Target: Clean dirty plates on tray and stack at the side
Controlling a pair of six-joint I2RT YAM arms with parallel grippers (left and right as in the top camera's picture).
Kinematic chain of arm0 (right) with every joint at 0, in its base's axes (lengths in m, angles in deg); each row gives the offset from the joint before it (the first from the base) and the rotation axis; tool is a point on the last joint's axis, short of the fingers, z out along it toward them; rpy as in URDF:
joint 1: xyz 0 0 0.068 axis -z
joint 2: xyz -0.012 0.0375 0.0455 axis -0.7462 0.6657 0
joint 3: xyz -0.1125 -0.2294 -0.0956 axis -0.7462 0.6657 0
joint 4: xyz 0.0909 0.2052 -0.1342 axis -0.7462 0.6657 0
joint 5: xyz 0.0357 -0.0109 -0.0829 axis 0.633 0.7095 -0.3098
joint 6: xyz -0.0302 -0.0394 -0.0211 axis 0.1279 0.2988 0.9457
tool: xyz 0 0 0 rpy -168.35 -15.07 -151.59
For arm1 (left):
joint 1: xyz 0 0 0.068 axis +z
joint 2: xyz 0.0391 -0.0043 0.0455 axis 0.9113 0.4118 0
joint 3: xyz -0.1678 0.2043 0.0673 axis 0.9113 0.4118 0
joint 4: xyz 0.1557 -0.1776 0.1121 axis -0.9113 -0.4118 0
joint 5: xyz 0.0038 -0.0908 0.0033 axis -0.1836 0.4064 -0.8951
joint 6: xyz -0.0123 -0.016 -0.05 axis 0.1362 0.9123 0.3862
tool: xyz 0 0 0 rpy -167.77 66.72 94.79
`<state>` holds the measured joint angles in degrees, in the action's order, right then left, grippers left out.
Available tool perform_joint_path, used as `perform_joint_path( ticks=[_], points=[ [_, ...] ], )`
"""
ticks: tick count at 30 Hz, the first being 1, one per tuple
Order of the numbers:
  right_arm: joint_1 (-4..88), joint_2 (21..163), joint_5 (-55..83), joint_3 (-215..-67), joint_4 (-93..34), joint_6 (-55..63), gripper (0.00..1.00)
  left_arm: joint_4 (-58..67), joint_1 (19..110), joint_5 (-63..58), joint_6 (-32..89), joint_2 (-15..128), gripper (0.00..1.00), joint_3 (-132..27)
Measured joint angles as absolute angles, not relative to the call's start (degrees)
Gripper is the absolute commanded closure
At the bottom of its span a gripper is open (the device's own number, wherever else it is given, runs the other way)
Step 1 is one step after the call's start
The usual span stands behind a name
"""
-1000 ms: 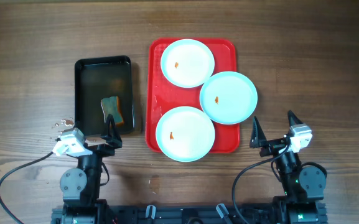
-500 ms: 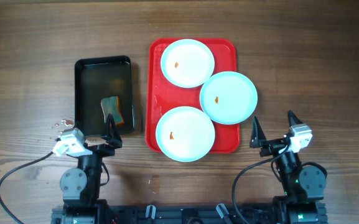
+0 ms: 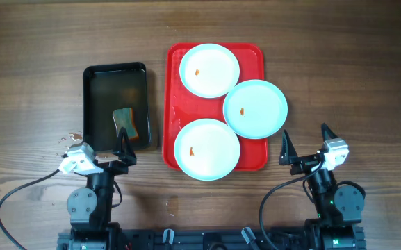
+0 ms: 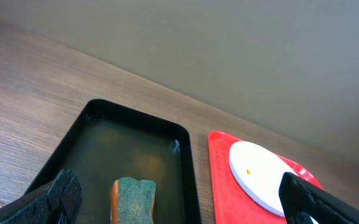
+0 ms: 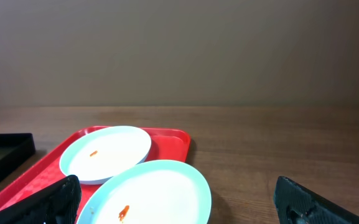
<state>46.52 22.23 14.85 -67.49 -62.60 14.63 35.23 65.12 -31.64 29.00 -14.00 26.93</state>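
Three dirty plates lie on the red tray (image 3: 174,114): a white one at the far end (image 3: 209,70), a pale blue one (image 3: 255,108) hanging over the right rim, and one at the near end (image 3: 206,149). Each carries a small orange speck. My left gripper (image 3: 104,150) hovers open at the table's front left, just before the black tray. My right gripper (image 3: 305,142) stands open at the front right, beside the red tray's near right corner. In the right wrist view, the pale blue plate (image 5: 148,193) lies ahead of the open right gripper (image 5: 180,210), the white plate (image 5: 107,152) behind it. Both grippers are empty.
A black tray (image 3: 87,104) holding water and a green-and-orange sponge (image 3: 124,121) sits left of the red tray. In the left wrist view the sponge (image 4: 134,199) lies straight ahead. Wet spots mark the wood at the front left (image 3: 68,137) and the front middle (image 3: 172,203).
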Motion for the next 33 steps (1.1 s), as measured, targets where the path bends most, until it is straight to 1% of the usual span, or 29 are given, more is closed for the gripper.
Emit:
perform_joint_path(
  ticks=[14, 18, 22, 28, 33],
  points=[
    [46.5, 22.2, 14.8, -67.5, -62.6, 14.6, 0.0, 35.7, 65.1, -30.2, 29.0, -14.0, 0.0, 26.9],
    [46.5, 22.2, 14.9, -67.5, -62.6, 12.1, 0.0, 38.0, 65.1, -23.9, 29.0, -14.0, 0.0, 26.9],
    [46.5, 22.2, 15.5, -67.5, -62.7, 5.3, 0.0, 38.6, 65.1, -16.6, 29.0, -14.0, 0.0, 26.9],
    [46.5, 22.2, 23.4, -68.0, -63.0, 1.4, 0.0, 38.6, 65.1, -8.9, 29.3, -14.0, 0.0, 26.8],
    [46.5, 24.3, 27.9, -77.9, -57.8, 0.7, 0.0, 36.3, 65.1, -7.6, 30.0, -13.5, 0.0, 20.7]
  ],
)
